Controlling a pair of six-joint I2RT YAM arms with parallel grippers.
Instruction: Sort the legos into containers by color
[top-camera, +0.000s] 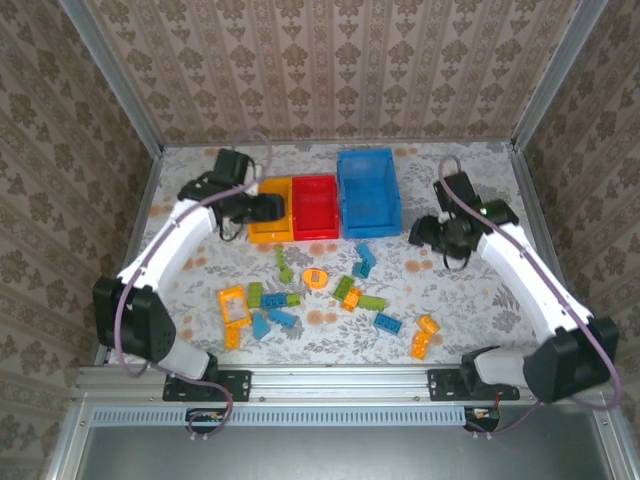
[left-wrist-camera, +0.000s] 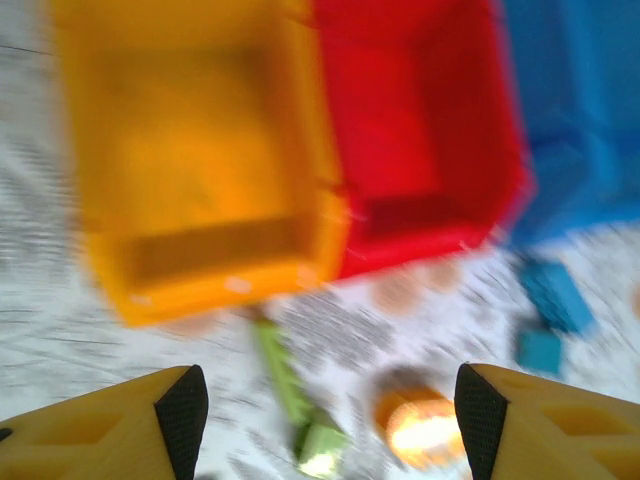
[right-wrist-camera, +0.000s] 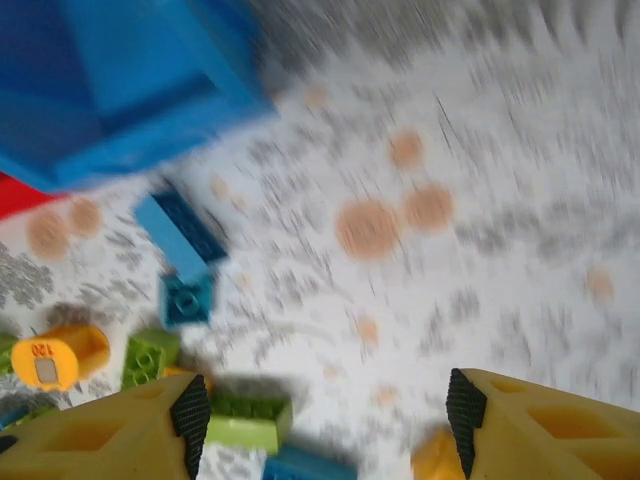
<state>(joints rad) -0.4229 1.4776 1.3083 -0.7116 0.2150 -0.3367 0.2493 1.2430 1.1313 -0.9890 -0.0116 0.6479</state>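
- Top external view: a metal rail (top-camera: 340, 383) runs along the near edge. Behind it is a table (top-camera: 480, 300) with a flowery cloth.
- The legos (top-camera: 274, 300) lie loose in the middle of the table, with orange, green and blue all mixed up.
- Farther back, three bins stand side by side: a yellow bin (top-camera: 268, 234), a red bin (top-camera: 314, 210) and a blue bin (top-camera: 368, 192).
- Patterned walls (top-camera: 340, 60) close in the back and both sides.
- The left claw (top-camera: 278, 208) hangs over the yellow bin. The right claw (top-camera: 425, 232) is just right of the blue bin.
- The left wrist view is blurry. The claw is spread wide and holds nothing. A green brick (left-wrist-camera: 285, 375) lies just in front of the yellow bin.
- The right wrist view is blurry too. That claw is also spread wide and holds nothing. A round orange piece (right-wrist-camera: 60, 355) has a small label.
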